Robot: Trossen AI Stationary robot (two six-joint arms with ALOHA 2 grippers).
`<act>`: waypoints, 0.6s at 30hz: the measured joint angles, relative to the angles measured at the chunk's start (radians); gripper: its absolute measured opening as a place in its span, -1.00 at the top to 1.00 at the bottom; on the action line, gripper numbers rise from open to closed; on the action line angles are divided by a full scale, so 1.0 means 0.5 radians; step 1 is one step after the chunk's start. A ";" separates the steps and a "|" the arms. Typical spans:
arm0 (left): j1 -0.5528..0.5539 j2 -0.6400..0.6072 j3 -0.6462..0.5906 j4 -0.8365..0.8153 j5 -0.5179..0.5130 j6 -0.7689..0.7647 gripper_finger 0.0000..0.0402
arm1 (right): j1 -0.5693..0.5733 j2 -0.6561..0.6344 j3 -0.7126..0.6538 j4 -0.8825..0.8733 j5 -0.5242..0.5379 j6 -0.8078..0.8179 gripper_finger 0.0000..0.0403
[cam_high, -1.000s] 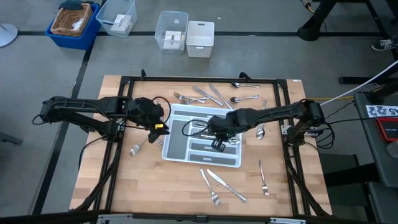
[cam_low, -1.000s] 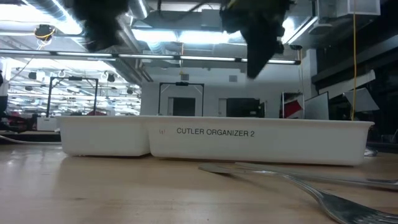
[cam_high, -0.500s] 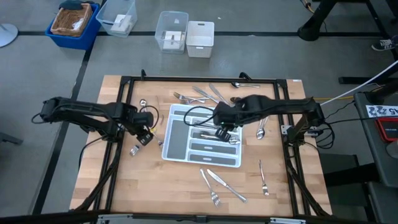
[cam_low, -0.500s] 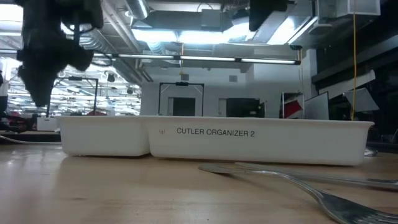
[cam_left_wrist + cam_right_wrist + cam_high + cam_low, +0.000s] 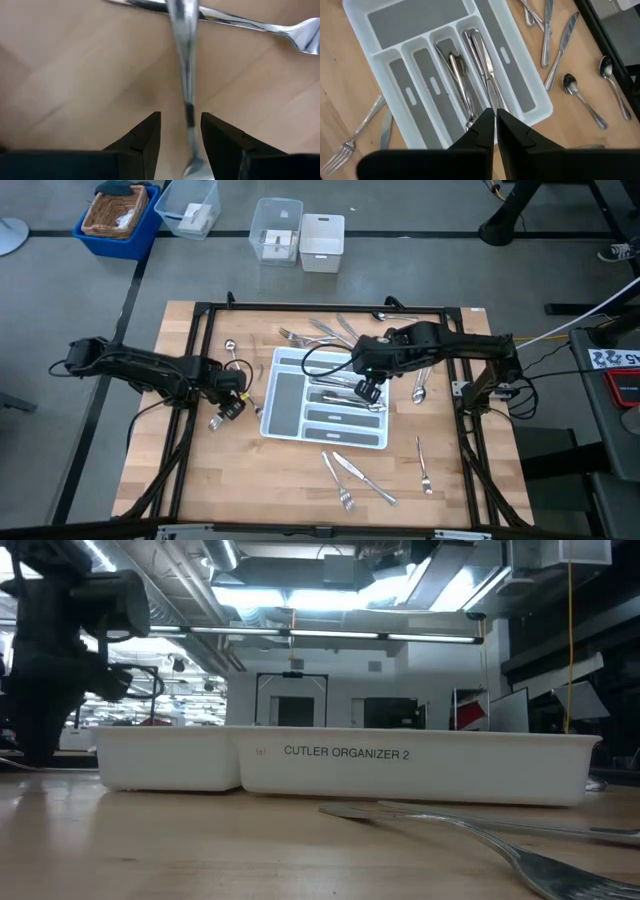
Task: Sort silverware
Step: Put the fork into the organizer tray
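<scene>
The white tray (image 5: 270,408) sits mid-table and holds several pieces of silverware (image 5: 470,70) in its middle compartments. My left gripper (image 5: 232,402) is down at the table just left of the tray and points straight down. Its fingers are open, one on either side of the slim shaft of a silver piece (image 5: 187,85) that lies flat on the wood. A fork (image 5: 250,22) lies across that piece farther on. My right gripper (image 5: 367,388) hangs shut above the tray's right part (image 5: 495,120), with nothing in it.
Loose silverware (image 5: 330,332) lies on the wood beyond the tray, at its right (image 5: 421,386) and toward the near edge (image 5: 352,472). Bins (image 5: 300,235) stand on the floor past the table. The tray's front wall (image 5: 340,765) fills the low view, with a fork (image 5: 520,850) before it.
My left gripper has sunk from beside the tray's left rim down to the table, shifting toward the left and near edges and rolling as it went; it now straddles a silver piece. My right gripper has risen from the tray and drawn toward the far right, staying shut.
</scene>
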 joint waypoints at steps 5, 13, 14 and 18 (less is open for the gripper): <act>-0.021 0.044 -0.092 0.169 0.089 -0.017 0.35 | 0.000 0.000 0.000 -0.025 -0.005 0.000 0.88; -0.043 0.099 -0.104 0.114 0.034 -0.069 0.71 | 0.000 -0.076 -0.001 -0.023 -0.005 0.000 0.88; -0.043 0.099 -0.099 0.109 0.028 -0.069 0.80 | 0.000 -0.089 -0.001 -0.023 -0.004 0.000 0.88; -0.043 0.091 -0.045 0.072 0.032 -0.070 0.94 | 0.000 -0.163 -0.001 -0.023 0.004 -0.001 0.88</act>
